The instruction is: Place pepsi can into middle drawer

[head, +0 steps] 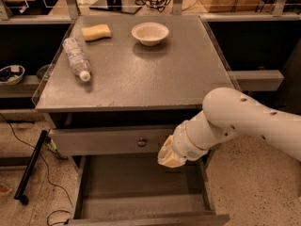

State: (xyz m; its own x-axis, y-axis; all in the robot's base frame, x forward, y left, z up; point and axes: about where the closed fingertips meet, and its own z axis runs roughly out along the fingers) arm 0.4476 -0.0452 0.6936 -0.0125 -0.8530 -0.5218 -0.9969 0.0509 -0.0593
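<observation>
The middle drawer point(136, 190) is pulled open at the bottom of the view, and the part of its flat grey floor that shows is bare. My gripper point(170, 157) hangs over the drawer's back right part, just below the closed drawer front with a round knob point(141, 141). Only its pale yellowish tip shows under the white wrist. The pepsi can is hidden; I cannot see it in the gripper or on the drawer floor.
On the grey table top point(155, 74) lie a clear plastic bottle point(76, 58), a yellow sponge point(96, 32) and a white bowl point(150, 33). My white arm point(244, 119) reaches in from the right. A black rod point(30, 166) and cables lie on the floor at left.
</observation>
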